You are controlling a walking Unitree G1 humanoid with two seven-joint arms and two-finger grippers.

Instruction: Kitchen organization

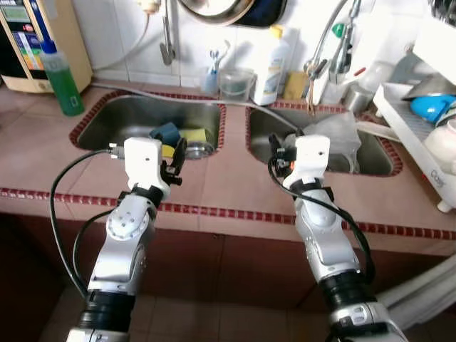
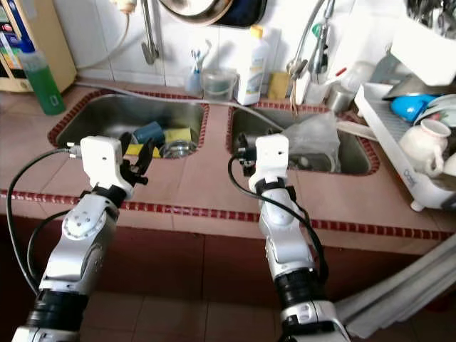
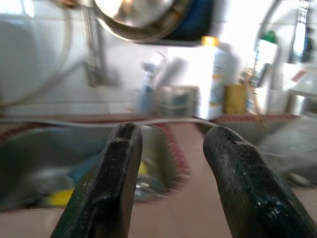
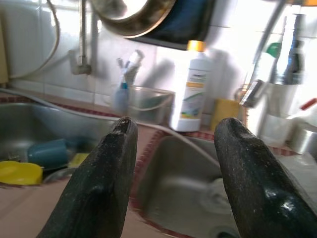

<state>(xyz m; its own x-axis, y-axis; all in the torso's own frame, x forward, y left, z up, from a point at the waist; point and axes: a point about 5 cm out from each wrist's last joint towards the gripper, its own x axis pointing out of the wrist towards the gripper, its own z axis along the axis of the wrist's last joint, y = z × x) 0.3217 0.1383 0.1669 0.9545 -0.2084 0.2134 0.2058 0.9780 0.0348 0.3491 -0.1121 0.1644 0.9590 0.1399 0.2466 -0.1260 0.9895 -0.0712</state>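
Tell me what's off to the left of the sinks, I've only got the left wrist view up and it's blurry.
Observer: A green bottle stands on the counter, just left of the left sink.
Operator: And the other arm?
Observer: The right hand is open, near the front left corner of the right sink.
Operator: Anything further right?
Observer: A white dish rack sits there, holding a blue bowl.
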